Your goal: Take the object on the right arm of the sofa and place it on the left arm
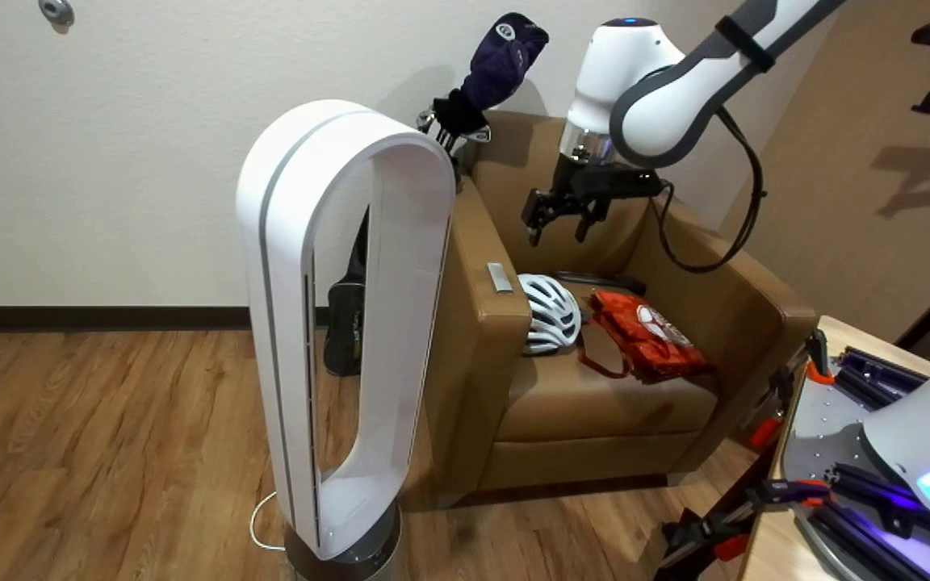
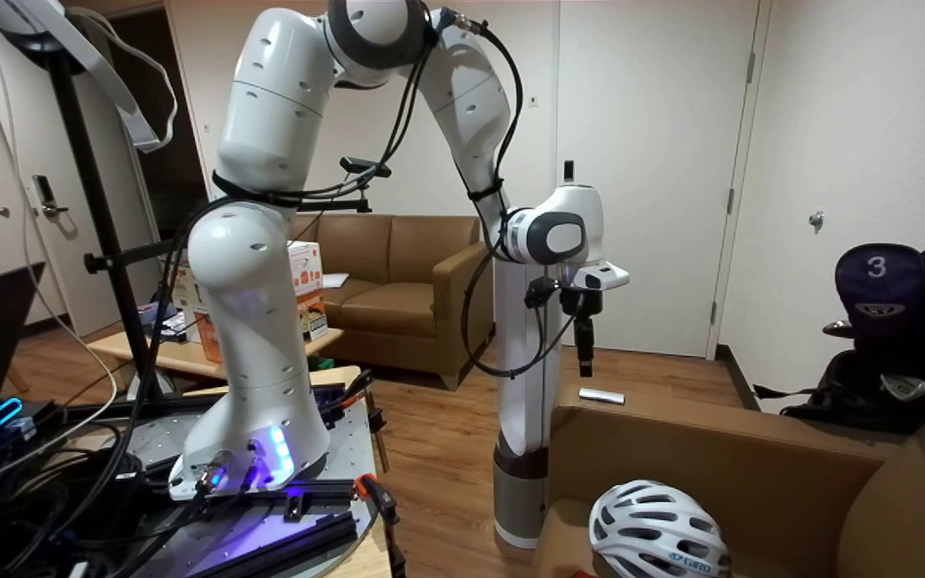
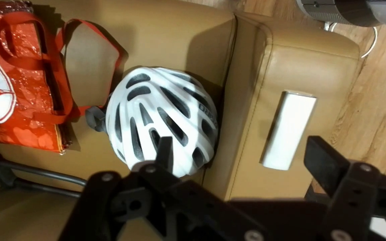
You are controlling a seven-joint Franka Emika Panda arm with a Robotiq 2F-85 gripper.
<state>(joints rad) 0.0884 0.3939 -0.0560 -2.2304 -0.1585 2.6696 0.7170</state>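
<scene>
A pale wall (image 1: 110,161) and a wood-look floor (image 1: 110,436) surround the brown single-seat sofa (image 1: 586,464), with a tall white fan (image 1: 283,266) standing near its right arm (image 3: 300,70); on the seat (image 1: 610,403) lie a white helmet (image 3: 163,117) and a red bag (image 3: 22,83), the helmet just beside that arm. The thing to be moved, a slim whitish bar (image 3: 288,130), rests flat on top of the right arm, near its front end; the left arm (image 1: 764,286), where it should finish, stands across the seat, beyond the bag. The claw (image 1: 559,234) hangs above the sofa in both exterior views, its fingers (image 3: 325,164) spread wide and empty; I judge the step in hand to be the approach, with the grasp not yet made. In the wrist view the bar's rear part shows between the two fingers, closer to the outer one; the next move probably calls for a small shift outward and toward the arm's front, to centre the bar, then a straight descent until the fingers straddle its narrow width; a slight wrist turn may help match its slant; only then should the claw close, lift, and carry it high over helmet and bag to the left arm.
</scene>
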